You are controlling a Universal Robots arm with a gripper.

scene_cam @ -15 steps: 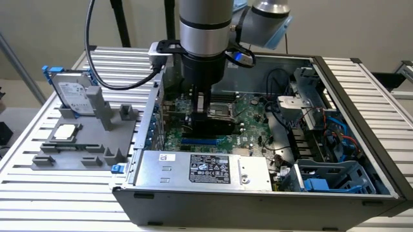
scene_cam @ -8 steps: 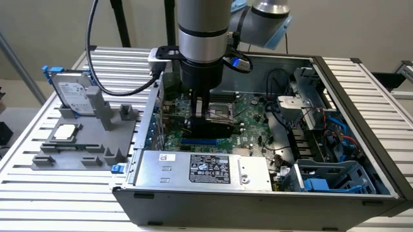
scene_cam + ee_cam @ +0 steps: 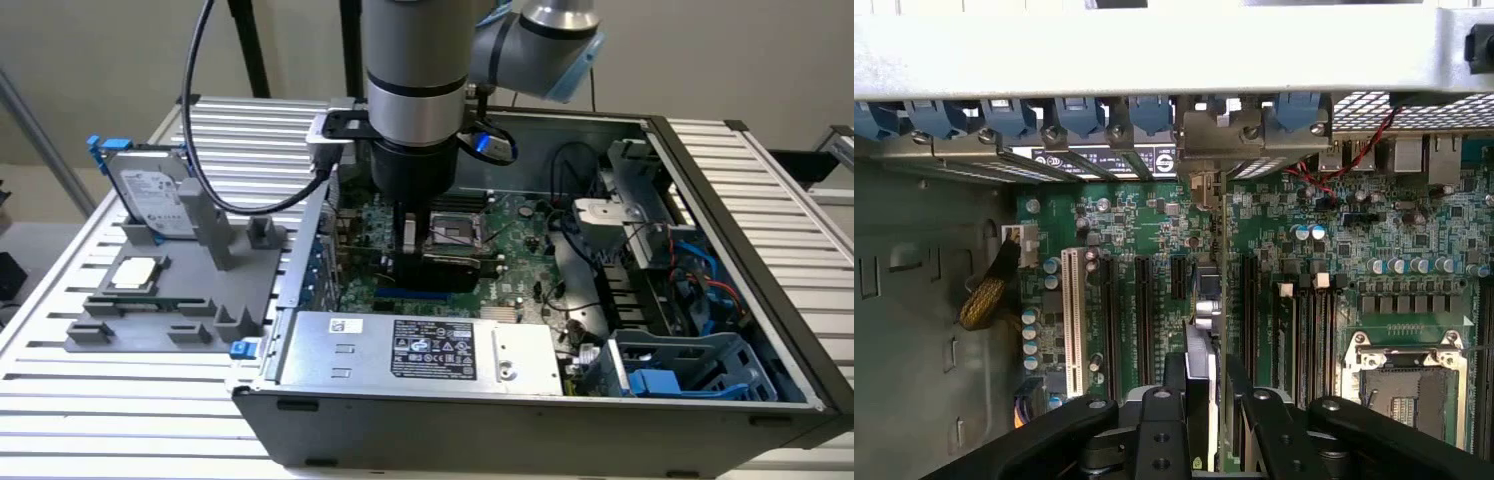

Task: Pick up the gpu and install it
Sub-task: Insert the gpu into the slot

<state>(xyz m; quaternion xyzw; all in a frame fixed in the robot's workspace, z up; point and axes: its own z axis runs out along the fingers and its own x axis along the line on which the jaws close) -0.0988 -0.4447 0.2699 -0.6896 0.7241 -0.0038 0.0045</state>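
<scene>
My gripper (image 3: 424, 242) is down inside the open computer case, just above the green motherboard (image 3: 514, 225). It is shut on the gpu (image 3: 449, 270), a black card held on edge. In the wrist view the gpu (image 3: 1201, 375) runs edge-on between my two black fingers (image 3: 1159, 435), over the row of long expansion slots (image 3: 1144, 310). Its silver bracket end (image 3: 1229, 135) sits at the case's rear wall among the blue slot clips. I cannot tell whether the card's lower edge is seated in a slot.
Outside the case, on the exterior view's left, a grey holder (image 3: 174, 300) carries a silver hard drive with blue rails (image 3: 150, 195) and a small square CPU chip (image 3: 138, 272). The power supply (image 3: 427, 350), the CPU socket (image 3: 1409, 385), cables (image 3: 587, 240) and a blue drive cage (image 3: 681, 370) crowd the case.
</scene>
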